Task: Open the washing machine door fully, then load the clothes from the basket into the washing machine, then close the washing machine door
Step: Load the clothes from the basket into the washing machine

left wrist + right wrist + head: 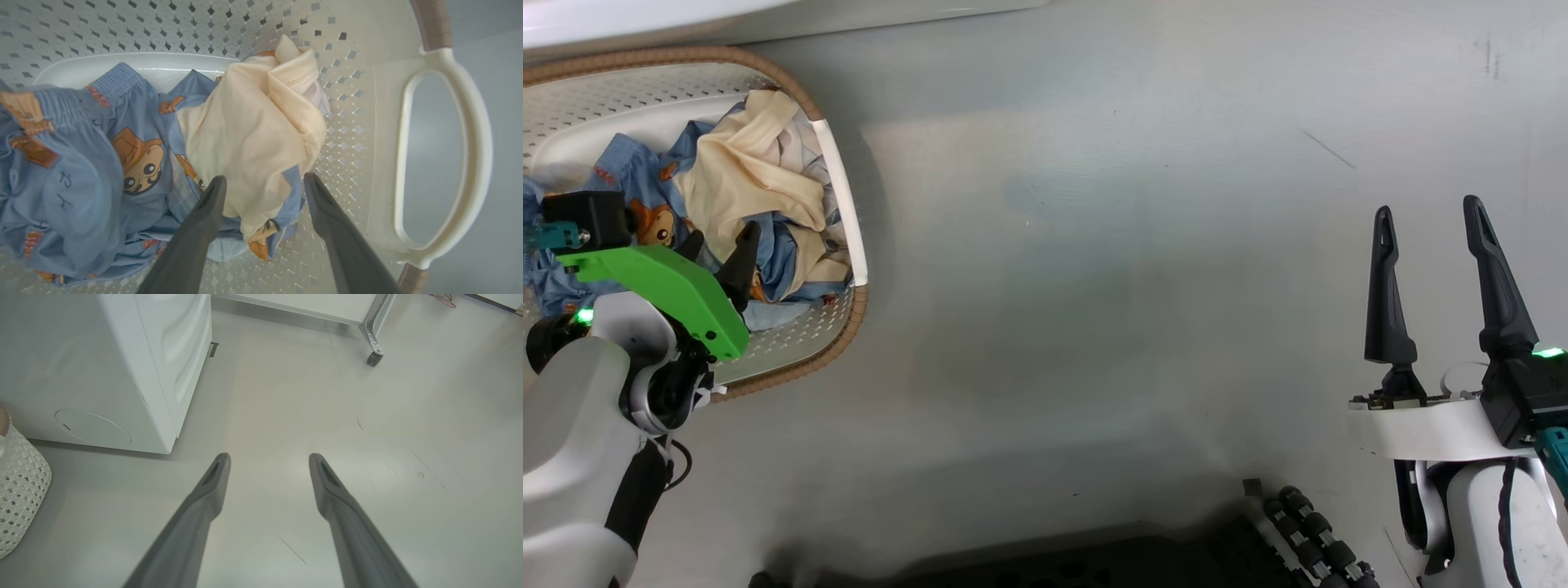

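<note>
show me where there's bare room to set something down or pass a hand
Free: the floor between the basket rim and the open right gripper, running on beside the washing machine. In the basket, a bare strip along the handle wall. Crowded: the clothes heaped under the open left gripper.

**A:** Ground surface?
**B:** Pale grey floor [1111, 269], smooth, with a faint sheen. One thin dark scuff [1327, 149] at two o'clock in the head view.

**A:** What stands on it?
**B:** Cream perforated basket [848, 212] at ten o'clock, brown rim, white handle. The clothes [752, 171] lie inside it: blue printed pieces with a cream one on top.

**A:** Anything else?
**B:** In the right wrist view, the white washing machine [102, 359] stands at ten o'clock, square on the floor. The basket is near its front, at eight o'clock. A castor [374, 358] under a metal leg sits at one o'clock, well apart from both.
</note>
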Motion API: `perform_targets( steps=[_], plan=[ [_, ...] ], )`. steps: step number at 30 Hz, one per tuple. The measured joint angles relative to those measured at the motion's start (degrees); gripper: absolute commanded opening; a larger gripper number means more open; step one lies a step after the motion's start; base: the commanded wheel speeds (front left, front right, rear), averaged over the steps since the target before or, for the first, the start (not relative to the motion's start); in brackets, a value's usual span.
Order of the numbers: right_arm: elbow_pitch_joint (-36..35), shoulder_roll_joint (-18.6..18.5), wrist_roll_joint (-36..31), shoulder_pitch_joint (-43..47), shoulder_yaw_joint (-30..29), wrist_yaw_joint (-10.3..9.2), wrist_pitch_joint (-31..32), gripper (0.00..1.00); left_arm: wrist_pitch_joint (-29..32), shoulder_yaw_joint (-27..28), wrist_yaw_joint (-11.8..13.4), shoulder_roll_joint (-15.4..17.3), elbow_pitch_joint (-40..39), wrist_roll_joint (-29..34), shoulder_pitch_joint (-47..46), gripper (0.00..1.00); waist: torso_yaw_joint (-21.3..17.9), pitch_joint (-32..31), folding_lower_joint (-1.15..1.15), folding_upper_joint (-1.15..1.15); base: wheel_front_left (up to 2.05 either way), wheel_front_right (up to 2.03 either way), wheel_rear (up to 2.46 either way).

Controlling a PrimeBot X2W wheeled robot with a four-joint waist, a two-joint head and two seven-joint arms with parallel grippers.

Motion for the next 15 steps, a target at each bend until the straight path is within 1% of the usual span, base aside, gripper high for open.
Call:
perform_targets(
  steps=[6, 8, 15],
  plan=[
    [-0.80, -0.02, 0.00, 1.42, -0.03, -0.07, 0.00, 1.00, -0.51, -1.42, -0.04, -0.16, 1.85, -0.82, -1.02, 1.00, 0.68, 0.97, 0.00, 0.00, 0.00, 0.00, 0.00],
    [-1.25, -0.07, 0.00, 2.07, -0.16, -0.44, -0.01, 1.00, -0.91, -2.01, -0.08, -0.23, 2.29, -1.59, -1.87, 1.00, 0.90, 1.42, 0.00, 0.00, 0.00, 0.00, 0.00],
    [-1.88, -0.14, 0.00, 3.06, -0.34, -0.56, 0.00, 1.00, -1.72, -3.72, -0.15, -1.12, 3.97, -2.32, -2.64, 1.00, 1.17, 1.75, 0.00, 0.00, 0.00, 0.00, 0.00]
  ],
)
